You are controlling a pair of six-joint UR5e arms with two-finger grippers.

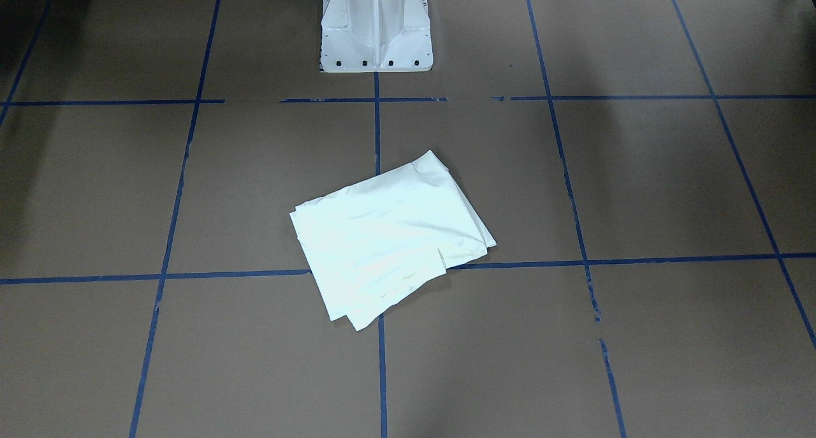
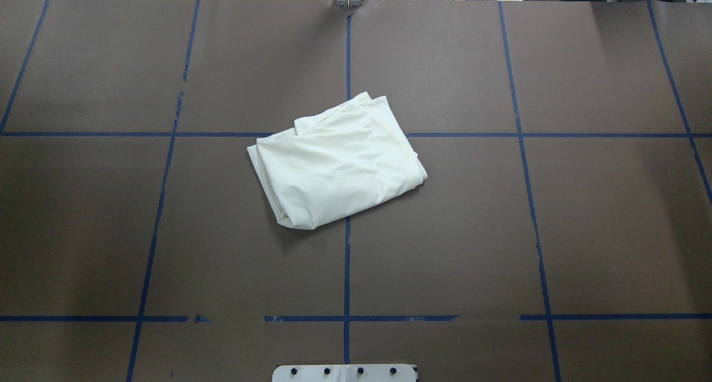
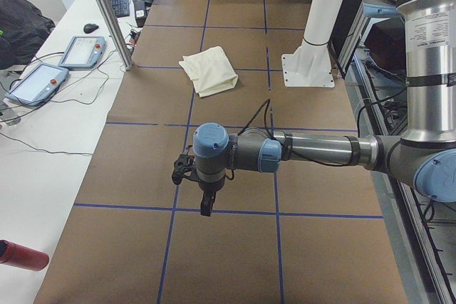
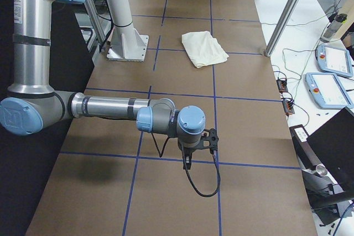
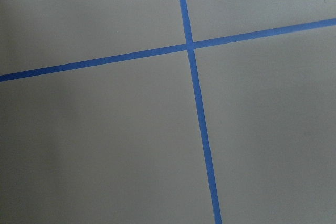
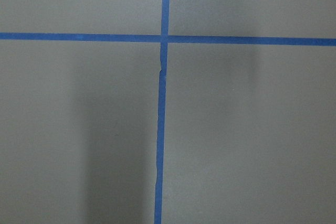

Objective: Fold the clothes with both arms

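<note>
You'll find the T-shirt (image 2: 336, 162) folded into a tilted packet, plain cream side up, about midway between the two ends of the table (image 2: 556, 232). It lies across the centre blue tape line (image 2: 347, 248), well away from every edge. The left gripper (image 3: 206, 206) hangs near the table's left end and the right gripper (image 4: 187, 163) near its right end (both well apart from the cloth). From these side views you cannot tell how far open either one is
</note>
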